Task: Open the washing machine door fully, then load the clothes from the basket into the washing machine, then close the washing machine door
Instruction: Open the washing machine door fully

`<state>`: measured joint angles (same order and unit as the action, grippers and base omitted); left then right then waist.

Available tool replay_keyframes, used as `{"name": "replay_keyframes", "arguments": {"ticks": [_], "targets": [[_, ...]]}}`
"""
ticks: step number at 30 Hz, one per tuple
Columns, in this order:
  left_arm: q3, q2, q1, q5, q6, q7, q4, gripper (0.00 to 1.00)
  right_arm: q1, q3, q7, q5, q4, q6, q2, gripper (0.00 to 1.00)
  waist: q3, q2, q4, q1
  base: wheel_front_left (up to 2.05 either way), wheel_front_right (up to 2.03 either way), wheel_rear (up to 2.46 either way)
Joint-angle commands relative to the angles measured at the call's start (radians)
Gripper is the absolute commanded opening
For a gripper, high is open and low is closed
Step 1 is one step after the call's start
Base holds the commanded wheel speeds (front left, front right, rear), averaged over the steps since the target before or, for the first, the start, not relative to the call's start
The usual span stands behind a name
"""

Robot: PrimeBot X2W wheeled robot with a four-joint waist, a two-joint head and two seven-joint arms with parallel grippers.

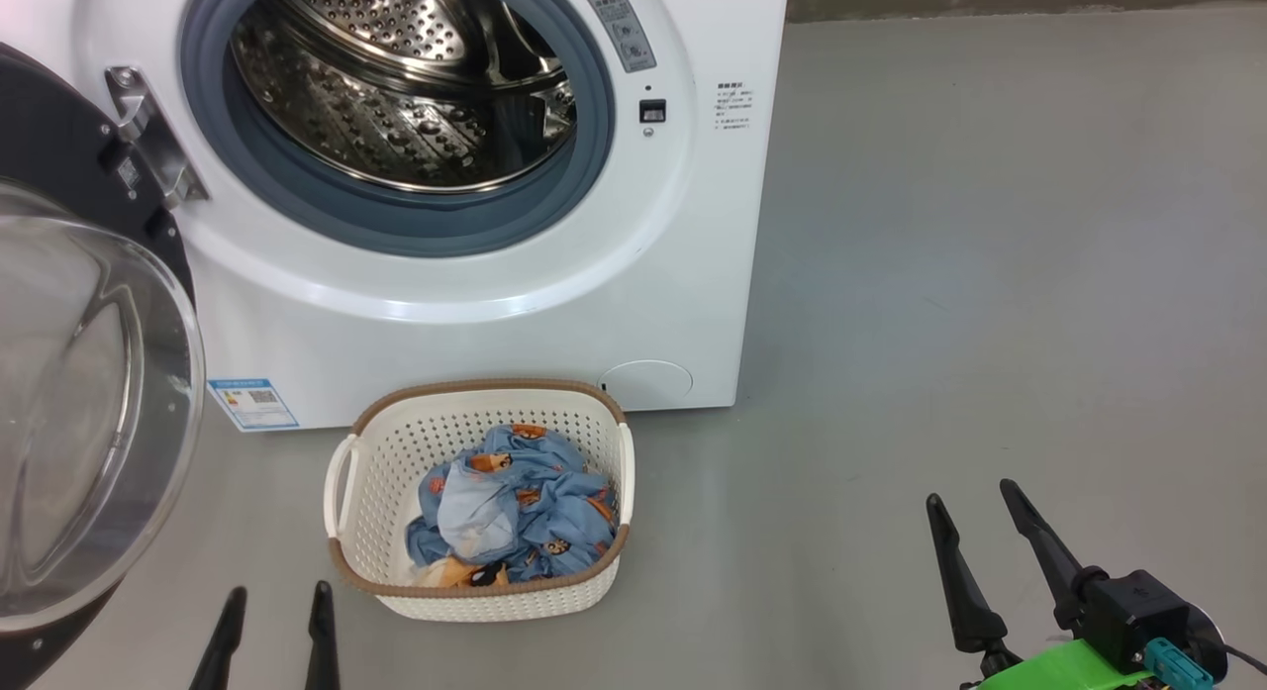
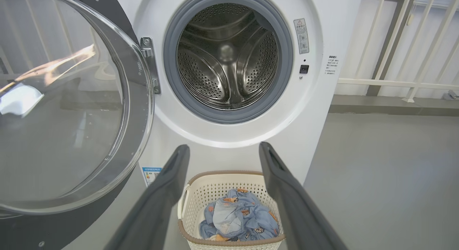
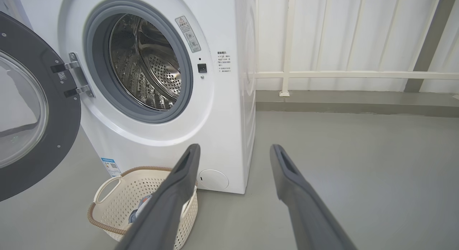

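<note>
Both hands hang empty with fingers spread: the left hand (image 1: 279,596) near the basket (image 1: 396,452), the right hand (image 1: 970,497) well apart from it, over the floor. Step 1 of 3 looks done, as the door (image 1: 79,393) stands swung wide. Loading is not yet started, I judge. The clothes (image 1: 515,512) lie heaped in the basket, just before the washing machine (image 1: 475,324), and no fabric shows in its drum (image 1: 416,86). Closing comes last.
</note>
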<state>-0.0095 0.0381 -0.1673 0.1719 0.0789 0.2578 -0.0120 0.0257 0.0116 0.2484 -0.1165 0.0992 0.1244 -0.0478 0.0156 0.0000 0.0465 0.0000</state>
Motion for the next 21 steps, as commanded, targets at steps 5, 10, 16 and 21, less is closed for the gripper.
{"name": "replay_keyframes", "arguments": {"ticks": [5, 10, 16, 21], "targets": [[0.038, 0.012, 0.024, -0.003, -0.032, 0.004, 0.012, 1.00, 0.001, -0.029, 0.009, 0.000, -0.038, 0.006, -0.002, 1.00, 0.000, 0.0000, 0.000, 0.0000, 0.00, 0.00, 0.00], [0.050, 0.012, 0.035, -0.004, -0.025, 0.004, 0.001, 1.00, 0.000, -0.028, 0.009, 0.001, -0.042, 0.006, -0.002, 1.00, 0.000, 0.0000, -0.002, 0.0000, 0.00, 0.00, 0.00], [0.055, 0.012, 0.038, -0.004, -0.020, 0.004, -0.007, 1.00, -0.001, -0.026, 0.009, -0.001, -0.039, 0.006, -0.002, 1.00, -0.002, 0.0000, -0.002, 0.0000, 0.00, 0.00, 0.00], [0.057, 0.012, 0.041, -0.007, -0.015, 0.004, -0.010, 1.00, -0.005, -0.019, 0.009, -0.001, -0.035, 0.006, -0.002, 1.00, -0.001, 0.0000, 0.001, 0.0000, 0.00, 0.00, 0.00]]}}
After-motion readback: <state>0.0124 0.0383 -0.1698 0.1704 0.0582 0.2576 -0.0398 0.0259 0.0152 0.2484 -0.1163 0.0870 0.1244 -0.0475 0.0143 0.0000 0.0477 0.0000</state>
